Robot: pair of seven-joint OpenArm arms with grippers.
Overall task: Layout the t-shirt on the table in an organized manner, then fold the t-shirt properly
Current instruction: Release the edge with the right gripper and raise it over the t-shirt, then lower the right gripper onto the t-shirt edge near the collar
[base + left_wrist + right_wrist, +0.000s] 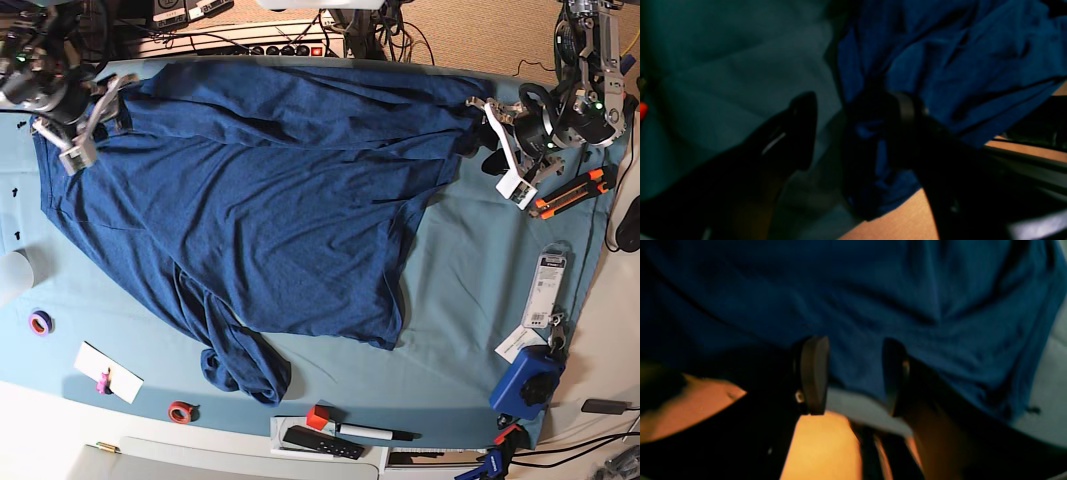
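The dark navy t-shirt point(270, 200) lies spread and wrinkled across the teal table point(470, 290), with one end bunched near the front edge. My left gripper point(505, 150) is at the shirt's right edge. In the left wrist view the left gripper point(855, 110) is open. Bunched t-shirt point(957, 60) lies below its right finger point(903, 113), and table point(723, 66) shows beside the other finger. My right gripper point(88, 130) is at the shirt's upper left corner. The right wrist view shows the right gripper point(853, 350) open, jaws apart, with the t-shirt point(853, 290) hem lying across the gap.
An orange-and-black tool point(570, 190) lies just beside the left gripper. A white tag point(545, 275) and a blue device point(530, 380) sit at the right. Tape rolls point(181, 411), a white card point(108, 372), a marker point(370, 432) and a remote point(320, 442) line the front.
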